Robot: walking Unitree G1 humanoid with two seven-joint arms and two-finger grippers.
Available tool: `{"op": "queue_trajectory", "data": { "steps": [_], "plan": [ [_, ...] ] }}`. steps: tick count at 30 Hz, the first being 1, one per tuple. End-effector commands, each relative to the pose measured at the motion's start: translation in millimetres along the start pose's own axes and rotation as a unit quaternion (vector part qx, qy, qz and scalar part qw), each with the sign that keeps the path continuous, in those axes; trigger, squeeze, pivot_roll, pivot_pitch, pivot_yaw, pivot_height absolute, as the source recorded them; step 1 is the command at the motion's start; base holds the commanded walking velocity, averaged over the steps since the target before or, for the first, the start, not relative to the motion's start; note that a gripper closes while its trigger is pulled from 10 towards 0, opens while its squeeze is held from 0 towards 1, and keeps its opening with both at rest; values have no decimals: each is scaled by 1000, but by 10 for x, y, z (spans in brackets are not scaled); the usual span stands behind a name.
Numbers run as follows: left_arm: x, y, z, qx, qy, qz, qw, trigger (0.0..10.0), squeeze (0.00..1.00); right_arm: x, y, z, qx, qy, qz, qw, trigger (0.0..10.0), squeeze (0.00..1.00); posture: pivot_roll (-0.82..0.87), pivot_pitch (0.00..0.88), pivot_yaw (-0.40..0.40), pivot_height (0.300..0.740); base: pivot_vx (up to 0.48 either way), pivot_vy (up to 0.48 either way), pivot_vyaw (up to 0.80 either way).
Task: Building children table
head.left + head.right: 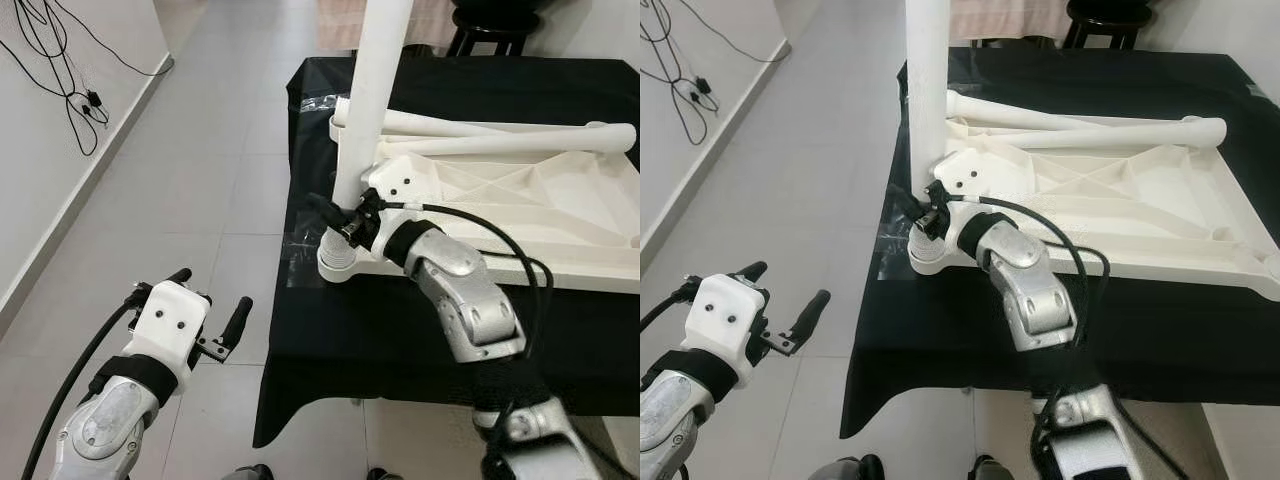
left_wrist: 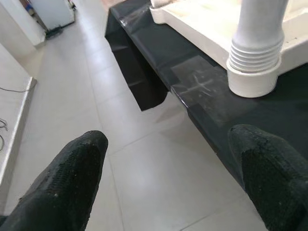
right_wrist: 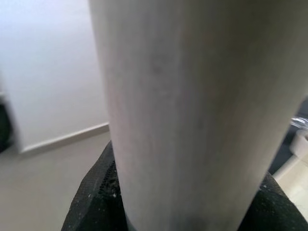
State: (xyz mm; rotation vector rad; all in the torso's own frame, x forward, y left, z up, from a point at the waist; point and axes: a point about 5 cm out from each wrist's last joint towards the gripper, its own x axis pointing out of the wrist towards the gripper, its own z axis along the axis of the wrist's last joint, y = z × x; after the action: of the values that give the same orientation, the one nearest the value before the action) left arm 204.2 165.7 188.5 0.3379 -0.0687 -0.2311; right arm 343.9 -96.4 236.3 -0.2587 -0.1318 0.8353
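White plastic tube leg [image 1: 372, 90] upright in corner socket of upturned white plastic tabletop [image 1: 520, 200] on black-clothed table [image 1: 400, 330]. Right gripper [image 1: 345, 222] clamps leg low. Left gripper [image 1: 205, 305] spread wide, idle. Leg looks light, stiff, slick; grip near base.

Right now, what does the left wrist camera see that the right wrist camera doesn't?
Left wrist view: the threaded foot of the upright leg seated in the tabletop corner, the black cloth, grey floor, and the left gripper open in the air. Right wrist view: the right gripper clamped around the leg's shaft. Both share that white leg.
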Motion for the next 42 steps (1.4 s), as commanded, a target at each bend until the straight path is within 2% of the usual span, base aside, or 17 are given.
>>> {"op": "queue_trajectory", "data": {
  "steps": [1,8,11,15,19,23,29,35,38,39,42],
  "plan": [
    [-31,-34,-48,5,19,-12,1000,10000,0,13,74,-316,38,65,44,996,10000,0,88,204,18,740,0,0,0],
    [-49,-74,-60,4,23,-20,1000,10000,0,69,29,-277,45,61,74,994,10000,0,88,209,20,740,0,0,0],
    [-46,-117,-77,1,27,-32,999,10000,0,171,-66,-115,58,41,126,990,10000,0,81,209,17,740,0,0,0],
    [-47,-148,-76,0,27,-36,999,10000,0,227,-134,-106,89,36,110,989,10000,0,82,211,8,740,0,0,0],
    [-55,-158,-78,-1,28,-37,999,10000,0,243,-169,-141,92,38,107,989,10000,0,82,211,8,740,0,0,0],
    [-90,-179,-90,-3,33,-37,999,10000,0,173,-129,-348,123,53,51,990,10000,0,80,215,4,740,0,0,0],
    [-89,-186,-96,-3,34,-41,999,10000,0,-14,42,-410,135,12,73,988,10000,0,69,219,16,740,0,0,0],
    [-74,-192,-96,-1,33,-46,998,10000,0,-100,16,-495,156,1,49,987,10000,0,70,217,20,740,0,0,0],
    [-74,-183,-97,0,33,-45,998,10000,0,-119,-53,-523,172,-6,15,985,10000,0,73,217,20,740,0,0,0],
    [-77,-173,-96,1,33,-43,999,10000,0,-141,-95,-518,201,-24,-12,979,10000,0,78,215,19,740,0,0,0],
    [-78,-169,-95,2,33,-43,999,10000,0,-149,-99,-514,210,-29,-16,977,10000,0,79,215,20,740,0,0,0]
  ]
}}
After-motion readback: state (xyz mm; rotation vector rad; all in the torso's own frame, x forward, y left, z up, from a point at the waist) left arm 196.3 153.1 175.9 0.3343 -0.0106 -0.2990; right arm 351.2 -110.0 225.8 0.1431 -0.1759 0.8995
